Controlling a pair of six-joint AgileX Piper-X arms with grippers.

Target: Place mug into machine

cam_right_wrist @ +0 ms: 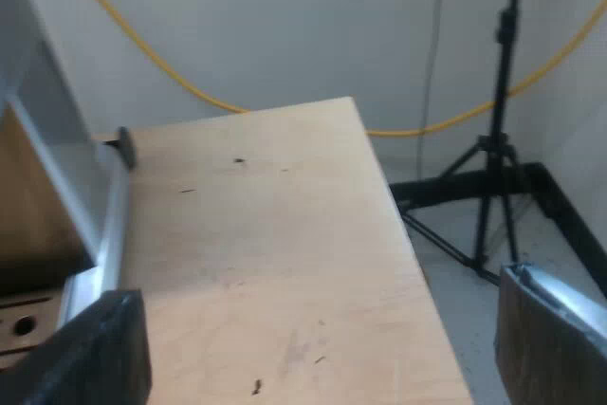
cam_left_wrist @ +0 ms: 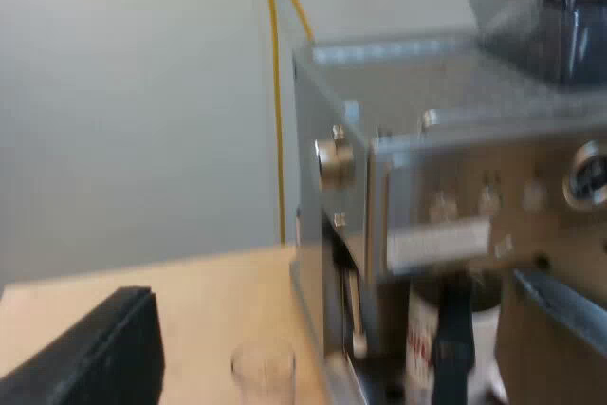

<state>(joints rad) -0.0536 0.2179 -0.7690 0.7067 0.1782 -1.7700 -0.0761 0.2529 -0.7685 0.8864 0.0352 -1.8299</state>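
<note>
mug looks set at the machine's front, both grippers empty

in the left wrist view the espresso machine [cam_left_wrist: 446,168] stands close, its bean hopper [cam_left_wrist: 555,21] on top. under the machine's front panel sits a white mug [cam_left_wrist: 486,329] with red print on its side, low at the base of the machine. a dark upright bar [cam_left_wrist: 453,339] crosses in front of it; i cannot tell whether that is the holder's handle. a measuring glass [cam_left_wrist: 264,372] stands on the wooden table [cam_left_wrist: 190,282] just beside the machine's near corner.

the left gripper [cam_left_wrist: 327,329] has its fingers spread wide with nothing between them; the mug stands beyond them. the right gripper [cam_right_wrist: 318,329] is likewise spread and empty, over bare table [cam_right_wrist: 275,234] beside the machine's side wall [cam_right_wrist: 57,139], with a tripod stand [cam_right_wrist: 493,149] on the floor beyond the table edge.

judging from this, the placing looks done: the mug is in the machine and released. whether it sits squarely under the spout cannot be told. what seems left is drawing the left arm away.
</note>
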